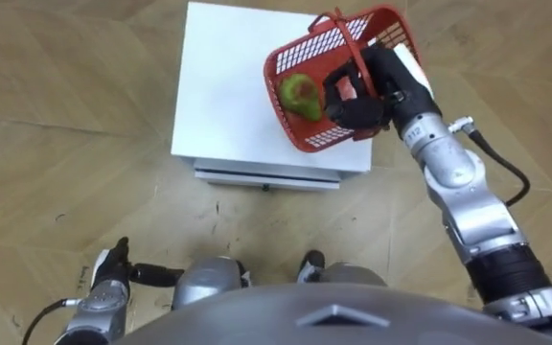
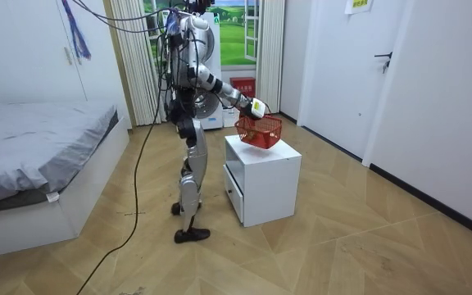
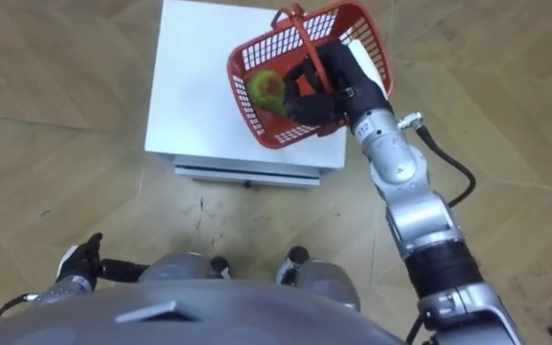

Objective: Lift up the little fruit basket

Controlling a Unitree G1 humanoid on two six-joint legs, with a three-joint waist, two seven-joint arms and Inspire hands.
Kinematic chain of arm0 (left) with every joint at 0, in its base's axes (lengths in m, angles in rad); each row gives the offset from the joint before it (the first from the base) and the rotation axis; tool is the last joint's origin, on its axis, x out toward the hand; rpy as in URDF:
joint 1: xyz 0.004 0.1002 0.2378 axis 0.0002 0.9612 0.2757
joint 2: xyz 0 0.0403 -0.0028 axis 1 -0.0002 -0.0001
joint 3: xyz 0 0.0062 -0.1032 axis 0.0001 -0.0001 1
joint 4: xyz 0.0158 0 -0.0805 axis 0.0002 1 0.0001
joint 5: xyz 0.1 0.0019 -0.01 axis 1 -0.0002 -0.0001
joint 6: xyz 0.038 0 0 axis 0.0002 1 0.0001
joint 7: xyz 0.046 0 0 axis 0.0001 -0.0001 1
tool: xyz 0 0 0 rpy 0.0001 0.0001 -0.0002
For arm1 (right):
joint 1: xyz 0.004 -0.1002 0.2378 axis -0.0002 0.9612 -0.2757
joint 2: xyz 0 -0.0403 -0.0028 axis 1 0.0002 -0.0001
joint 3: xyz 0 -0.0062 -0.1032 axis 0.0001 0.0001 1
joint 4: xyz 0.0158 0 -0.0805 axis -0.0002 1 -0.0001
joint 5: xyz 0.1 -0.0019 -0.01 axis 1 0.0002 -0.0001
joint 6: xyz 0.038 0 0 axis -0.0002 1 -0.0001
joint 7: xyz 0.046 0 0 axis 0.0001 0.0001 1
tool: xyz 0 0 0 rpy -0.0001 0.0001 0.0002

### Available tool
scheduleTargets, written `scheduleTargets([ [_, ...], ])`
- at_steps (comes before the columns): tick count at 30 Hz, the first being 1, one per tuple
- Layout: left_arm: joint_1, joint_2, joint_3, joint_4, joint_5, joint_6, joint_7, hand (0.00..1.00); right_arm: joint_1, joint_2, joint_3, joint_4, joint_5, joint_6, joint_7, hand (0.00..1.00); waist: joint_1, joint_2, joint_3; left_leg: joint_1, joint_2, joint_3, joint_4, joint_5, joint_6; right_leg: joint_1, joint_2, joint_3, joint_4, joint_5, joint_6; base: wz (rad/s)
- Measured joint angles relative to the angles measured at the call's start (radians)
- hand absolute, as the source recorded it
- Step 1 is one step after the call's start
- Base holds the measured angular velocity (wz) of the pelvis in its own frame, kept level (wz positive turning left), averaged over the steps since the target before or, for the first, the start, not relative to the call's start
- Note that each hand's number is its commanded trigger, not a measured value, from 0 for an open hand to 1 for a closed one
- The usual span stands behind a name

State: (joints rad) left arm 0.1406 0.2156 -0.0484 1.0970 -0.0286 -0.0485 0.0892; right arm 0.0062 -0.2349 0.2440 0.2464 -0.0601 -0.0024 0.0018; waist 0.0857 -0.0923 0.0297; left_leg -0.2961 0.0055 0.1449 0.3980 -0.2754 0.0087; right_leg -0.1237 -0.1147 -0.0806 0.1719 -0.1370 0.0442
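The right hand (image 1: 355, 103) clenches its fingers round the basket (image 1: 314, 43) handle over the table (image 1: 218, 96); tilted so (fruit (image 1: 300, 96) loose inside), it may spill.

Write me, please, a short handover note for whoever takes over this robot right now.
Right hand: shut on the handle of the red basket.
Left hand: idle, low at the robot's side.
Things: the basket is tilted over the far right corner of the white cabinet, with a green fruit inside. I cannot tell whether it is fully clear of the top.
Done: the handle is grasped.
Left: raise the basket clear, probably levelling it so the fruit stays in.
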Motion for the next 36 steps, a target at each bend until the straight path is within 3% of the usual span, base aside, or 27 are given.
scheduleTargets([
  [1,-0.009,0.005,-0.014,0.004,0.013,-0.010,-0.006,0.00,-0.017,-0.008,-0.020,0.051,0.004,-0.007,-0.012,1.00,0.011,0.020,-0.0074,-0.077,0.029,0.023,-0.032,0.118,0.056,-0.025,0.005,-0.007,0.024,-0.020,0.024,0.24],
  [2,-0.016,0.014,-0.013,0.028,0.034,-0.007,-0.003,0.00,-0.039,0.004,-0.021,0.103,-0.013,0.003,-0.023,1.00,0.047,0.005,-0.0129,-0.079,0.030,0.050,-0.021,0.123,0.053,-0.042,-0.004,-0.035,0.039,-0.028,0.033,0.00],
  [5,-0.016,0.020,-0.015,0.093,0.066,0.021,-0.001,0.00,-0.071,0.004,-0.019,0.122,-0.033,0.001,-0.037,1.00,0.082,0.007,-0.0103,-0.059,0.018,0.042,-0.048,0.123,0.053,-0.032,-0.004,-0.132,0.011,-0.009,0.033,-0.12],
  [8,-0.014,0.017,-0.029,0.105,0.089,0.058,0.006,0.00,-0.138,0.004,-0.020,0.190,-0.009,-0.008,-0.072,1.00,0.082,0.018,-0.0043,-0.052,0.016,0.039,-0.060,0.124,0.056,-0.016,-0.004,-0.154,0.000,-0.010,0.034,0.03],
  [13,-0.016,-0.001,-0.029,0.087,0.124,0.081,0.001,0.00,-0.199,-0.002,-0.030,0.259,0.018,-0.007,-0.072,1.00,0.086,0.033,0.0003,-0.064,0.020,0.024,-0.064,0.131,0.055,-0.038,-0.003,-0.182,0.040,-0.015,0.028,0.04],
  [23,-0.019,0.002,-0.029,0.060,0.156,0.144,-0.076,0.00,-0.243,-0.009,-0.030,0.291,0.020,0.007,-0.072,1.00,0.093,0.033,-0.0017,-0.092,0.016,0.008,-0.059,0.143,0.060,-0.076,-0.016,-0.256,0.077,-0.015,0.027,0.03],
  [30,-0.021,0.010,-0.034,0.042,0.155,0.152,-0.081,0.00,-0.289,-0.009,0.014,0.376,0.035,0.027,-0.048,1.00,0.097,0.027,-0.0053,-0.099,0.016,0.011,-0.064,0.147,0.061,-0.089,-0.022,-0.278,0.089,-0.015,0.027,0.00],
  [31,-0.023,0.011,-0.034,0.042,0.155,0.152,-0.081,0.00,-0.290,-0.008,0.020,0.382,0.045,0.027,-0.042,0.85,0.103,0.026,-0.0056,-0.098,0.016,0.011,-0.063,0.147,0.061,-0.089,-0.022,-0.280,0.089,-0.015,0.027,0.00],
  [32,-0.026,0.012,-0.034,0.041,0.155,0.152,-0.081,0.00,-0.290,-0.006,0.024,0.388,0.057,0.027,-0.041,0.27,0.106,0.024,-0.0054,-0.098,0.016,0.010,-0.063,0.147,0.061,-0.088,-0.022,-0.280,0.088,-0.015,0.027,0.00],
  [33,-0.027,0.012,-0.034,0.042,0.155,0.152,-0.081,0.00,-0.291,-0.006,0.027,0.392,0.062,0.027,-0.040,0.04,0.108,0.023,-0.0053,-0.098,0.016,0.010,-0.063,0.147,0.061,-0.088,-0.022,-0.280,0.087,-0.015,0.027,0.00],
  [36,-0.030,0.012,-0.034,0.044,0.154,0.152,-0.081,0.00,-0.309,-0.005,0.032,0.438,0.093,0.028,-0.026,0.00,0.114,0.020,-0.0045,-0.102,0.016,0.008,-0.061,0.147,0.061,-0.088,-0.021,-0.286,0.087,-0.015,0.027,0.00],
])
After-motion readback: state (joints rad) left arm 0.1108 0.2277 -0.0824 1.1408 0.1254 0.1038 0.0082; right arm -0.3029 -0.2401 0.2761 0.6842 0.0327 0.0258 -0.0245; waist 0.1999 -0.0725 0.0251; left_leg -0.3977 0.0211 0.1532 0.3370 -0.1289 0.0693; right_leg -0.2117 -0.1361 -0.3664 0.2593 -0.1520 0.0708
